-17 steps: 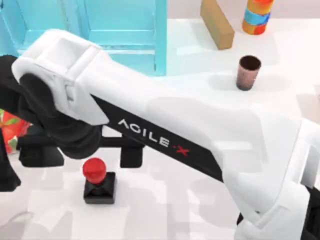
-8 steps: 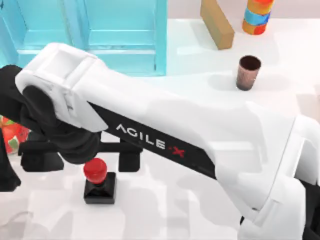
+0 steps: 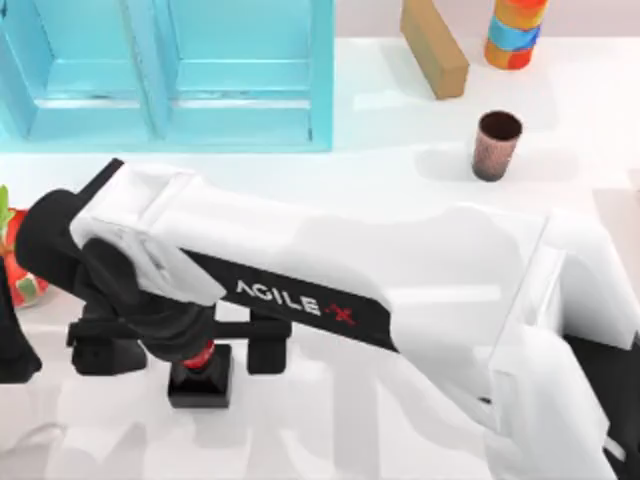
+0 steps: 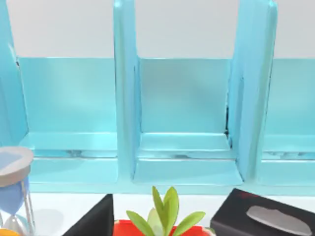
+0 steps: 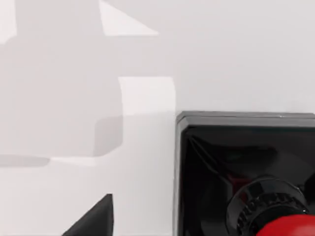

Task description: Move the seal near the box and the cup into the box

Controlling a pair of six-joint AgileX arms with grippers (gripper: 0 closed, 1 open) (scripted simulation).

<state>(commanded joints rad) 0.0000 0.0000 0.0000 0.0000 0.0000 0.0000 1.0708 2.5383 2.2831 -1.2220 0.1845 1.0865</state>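
Note:
The seal [image 3: 200,388] stands at the front left of the table, its black base showing and its red knob mostly covered by my right wrist. My right gripper [image 3: 185,352] hovers over it, open, one finger on each side of the knob and apart from it. In the right wrist view the seal's base [image 5: 221,157] is very close. The cup [image 3: 496,146] stands upright at the back right, away from both grippers. The blue box [image 3: 322,70] with its compartments stands at the back left. My left arm [image 3: 10,340] stays parked at the left edge, one finger [image 4: 93,221] showing well off centre.
A tan block [image 3: 435,45] and a striped cylinder [image 3: 515,32] stand at the back right. A red potted plant [image 3: 20,270] sits at the left edge. The left wrist view also holds a black tissue box [image 4: 266,219] and an hourglass [image 4: 15,191].
My right arm has swung toward the table's front and lowered over the seal. The red knob, plainly seen before, is now mostly under the wrist. The cup has not moved.

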